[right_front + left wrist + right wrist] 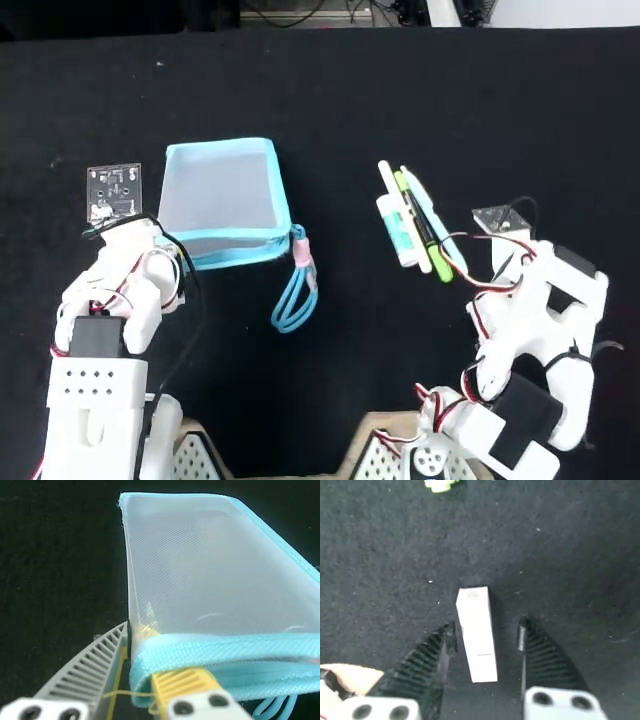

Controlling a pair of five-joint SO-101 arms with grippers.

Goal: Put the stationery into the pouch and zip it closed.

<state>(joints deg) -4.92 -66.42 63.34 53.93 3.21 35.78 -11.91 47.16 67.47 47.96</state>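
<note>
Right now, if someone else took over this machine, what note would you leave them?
The left gripper is shut on a corner of the pouch.
The right gripper is open, straddling a white eraser on the table.
The pens and highlighter lie on the table, apart from the pouch.
Done: nothing packed, as far as the mesh shows.
Left: load all stationery, zip the pouch.

No readable text or numbers; label on white stick (399, 233) too small, small card (113, 190) print illegible
</note>
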